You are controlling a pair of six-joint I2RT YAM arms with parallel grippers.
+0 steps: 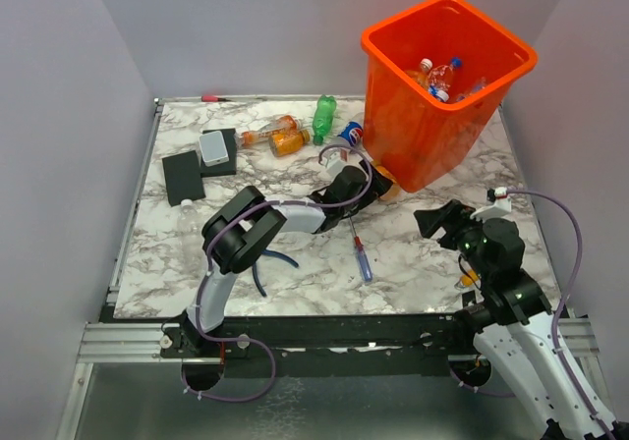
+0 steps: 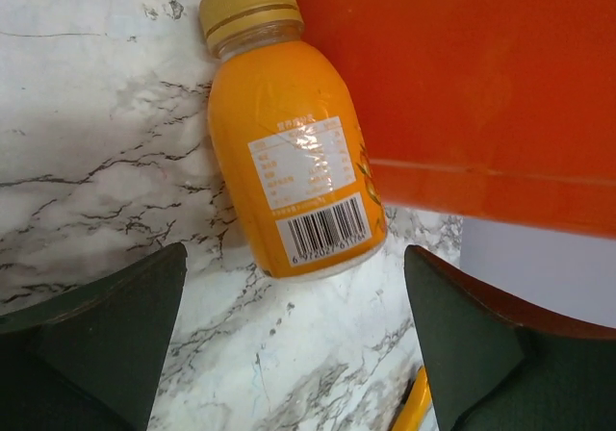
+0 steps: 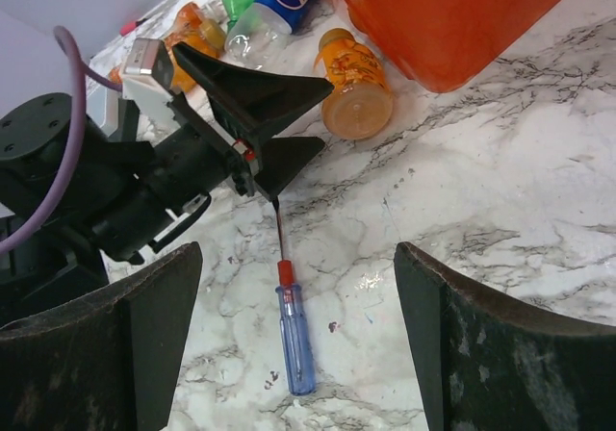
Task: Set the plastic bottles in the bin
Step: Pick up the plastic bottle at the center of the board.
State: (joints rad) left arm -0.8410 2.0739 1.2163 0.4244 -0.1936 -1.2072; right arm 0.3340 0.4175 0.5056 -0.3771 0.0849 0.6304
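An orange bottle (image 2: 289, 162) with a gold cap lies on the marble against the foot of the bin (image 2: 462, 75). My left gripper (image 2: 295, 282) is open, one finger on each side of the bottle's base, touching nothing. From above, that bottle (image 1: 385, 187) is mostly hidden behind the left gripper (image 1: 359, 177). The orange bin (image 1: 447, 86) stands at the back right with several bottles (image 1: 439, 77) inside. A green bottle (image 1: 324, 116), a blue-labelled one (image 1: 349, 136) and two orange ones (image 1: 288, 142) lie left of it. My right gripper (image 1: 437, 222) is open and empty.
A blue-and-red screwdriver (image 3: 294, 335) lies on the marble left of my right gripper (image 3: 298, 253), with the left arm's fingers (image 3: 250, 94) just beyond its tip. Black pads (image 1: 183, 177) and a grey block (image 1: 213, 146) sit at the left. Blue-handled pliers (image 1: 265, 266) lie under the left arm.
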